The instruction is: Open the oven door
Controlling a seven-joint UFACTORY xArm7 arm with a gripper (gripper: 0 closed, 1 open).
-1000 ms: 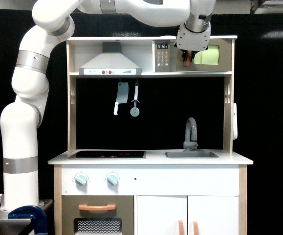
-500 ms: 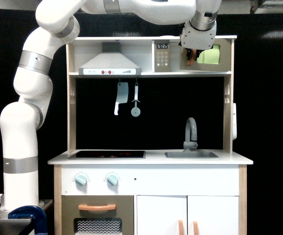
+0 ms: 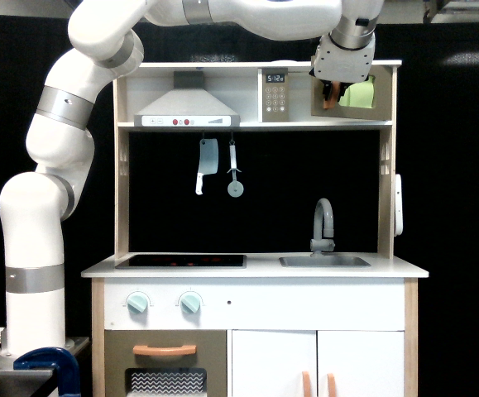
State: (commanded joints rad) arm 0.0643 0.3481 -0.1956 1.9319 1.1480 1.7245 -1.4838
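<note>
The oven door (image 3: 351, 111) is the small taupe panel with a lime-green window (image 3: 361, 95) in the top right compartment of the toy kitchen. Its handle edge stands swung out a little from the keypad panel (image 3: 275, 95). My gripper (image 3: 332, 89) hangs in front of the door's left side, reaching down from the white arm above. It is shut on the short vertical orange handle (image 3: 328, 101), whose lower end shows below the dark fingers. The gripper covers the window's left part.
A grey extractor hood (image 3: 187, 109) fills the shelf's left side. A toy cleaver (image 3: 205, 164) and a round utensil (image 3: 234, 179) hang below. A faucet (image 3: 323, 223) stands on the counter (image 3: 256, 266). The larger door's horizontal handle (image 3: 164, 351) and white cupboard doors (image 3: 318, 364) sit underneath.
My gripper has moved right with the orange handle. The door's handle edge has swung away from the keypad panel. The hanging utensils have swayed a little.
</note>
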